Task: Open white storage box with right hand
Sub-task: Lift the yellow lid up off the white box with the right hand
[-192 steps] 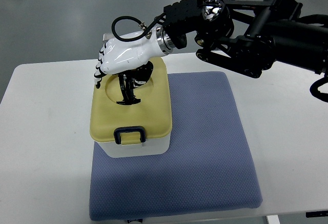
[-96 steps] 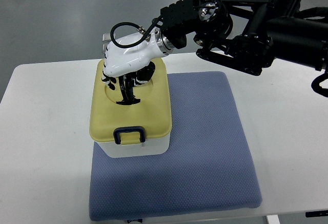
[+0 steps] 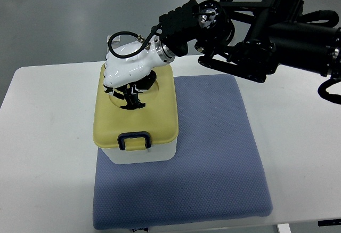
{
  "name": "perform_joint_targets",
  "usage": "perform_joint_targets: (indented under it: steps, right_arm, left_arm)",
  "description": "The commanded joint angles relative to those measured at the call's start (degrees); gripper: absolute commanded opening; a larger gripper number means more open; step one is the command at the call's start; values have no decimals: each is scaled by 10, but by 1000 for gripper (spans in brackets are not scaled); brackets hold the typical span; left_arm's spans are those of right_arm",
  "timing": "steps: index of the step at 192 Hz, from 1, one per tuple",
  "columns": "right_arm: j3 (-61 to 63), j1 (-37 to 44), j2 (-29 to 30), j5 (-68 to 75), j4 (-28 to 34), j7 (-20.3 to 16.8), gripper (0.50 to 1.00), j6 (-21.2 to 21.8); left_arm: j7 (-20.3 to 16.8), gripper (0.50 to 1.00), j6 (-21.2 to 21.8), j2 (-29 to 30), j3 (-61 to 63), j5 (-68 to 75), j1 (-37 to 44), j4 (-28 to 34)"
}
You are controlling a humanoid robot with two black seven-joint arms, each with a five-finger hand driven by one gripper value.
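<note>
Since a second ago my right hand had sunk toward the yellow lid, fingers clenched round its black recessed handle for lifting. White storage box sat shut on the blue mat, front latch down.

A robotics lab test bench.
A white table is standing on grey smooth flooring, carrying a blue mat.
</note>
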Motion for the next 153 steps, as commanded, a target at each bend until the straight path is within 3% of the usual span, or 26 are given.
perform_joint_targets:
  steps: [1, 68, 153]
  right_arm:
    - [1, 0, 0, 0, -3, 0, 500, -2]
    - [13, 17, -9, 13, -7, 0, 500, -31]
    - [90, 17, -20, 64, -80, 0, 500, -41]
  left_arm:
    - [0, 1000, 1, 0, 0, 0, -2, -1]
    - [0, 1000, 0, 0, 0, 0, -4, 0]
    - [0, 1000, 1, 0, 0, 0, -4, 0]
